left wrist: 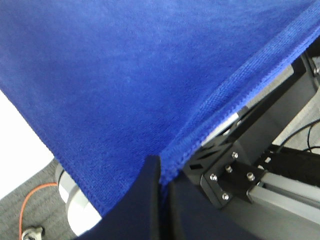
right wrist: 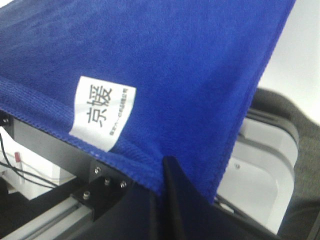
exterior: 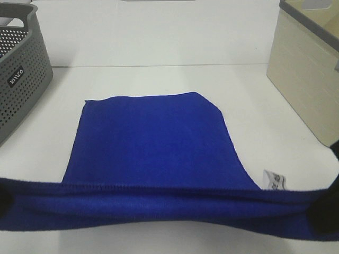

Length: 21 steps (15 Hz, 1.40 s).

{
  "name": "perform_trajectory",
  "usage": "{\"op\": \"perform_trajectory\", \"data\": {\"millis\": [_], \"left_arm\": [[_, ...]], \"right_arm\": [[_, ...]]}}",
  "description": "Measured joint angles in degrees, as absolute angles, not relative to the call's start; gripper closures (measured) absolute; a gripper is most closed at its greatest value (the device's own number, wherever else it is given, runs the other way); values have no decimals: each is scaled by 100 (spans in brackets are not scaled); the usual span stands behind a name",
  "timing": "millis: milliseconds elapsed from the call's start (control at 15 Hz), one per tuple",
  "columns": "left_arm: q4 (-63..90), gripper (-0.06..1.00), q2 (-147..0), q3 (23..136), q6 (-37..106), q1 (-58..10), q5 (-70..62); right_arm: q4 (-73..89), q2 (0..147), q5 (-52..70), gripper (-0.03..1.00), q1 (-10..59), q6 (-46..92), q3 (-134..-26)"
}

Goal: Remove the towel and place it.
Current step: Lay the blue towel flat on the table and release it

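Note:
The royal-blue towel (exterior: 153, 143) lies spread over the white table (exterior: 159, 79), with its near edge lifted and pulled taut across the front of the exterior view. My left gripper (exterior: 4, 197) is shut on the towel's near left corner, and in the left wrist view its jaws (left wrist: 162, 165) pinch the hem of the towel (left wrist: 125, 90). My right gripper (exterior: 326, 211) is shut on the near right corner; the right wrist view shows it (right wrist: 162, 165) clamping the towel (right wrist: 165, 60) beside the white tag (right wrist: 102, 112). The tag (exterior: 274, 180) also shows near that corner.
A grey perforated basket (exterior: 21, 69) stands at the far left of the table. A beige basket (exterior: 307, 69) stands at the far right. The table's back edge runs behind the towel.

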State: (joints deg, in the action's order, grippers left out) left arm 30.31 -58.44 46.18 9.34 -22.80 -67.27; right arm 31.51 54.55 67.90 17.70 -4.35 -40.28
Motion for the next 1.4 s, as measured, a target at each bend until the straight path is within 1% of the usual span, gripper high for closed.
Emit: {"op": "perform_trajectory", "data": {"millis": [67, 200, 400, 933, 1400], "left_arm": [[3105, 94, -5844, 4354, 957, -2280, -6721], [3214, 94, -5844, 3936, 1003, -2280, -6704], [3317, 94, -6176, 3501, 1037, -2280, -6698], [3380, 94, -8228, 3455, 1473, -2280, -6543], [3518, 94, -9614, 3449, 1960, -2269, -6211]], "right_arm": [[3260, 5466, 6790, 95, 1770, -453, -3678], [3375, 5644, 6778, 95, 1770, -453, -3346], [3495, 6113, 6778, 95, 1770, -298, -3134], [3570, 8062, 6744, 95, 1759, 504, -3111], [3707, 9591, 6308, 95, 1713, 1226, -3272]]}}
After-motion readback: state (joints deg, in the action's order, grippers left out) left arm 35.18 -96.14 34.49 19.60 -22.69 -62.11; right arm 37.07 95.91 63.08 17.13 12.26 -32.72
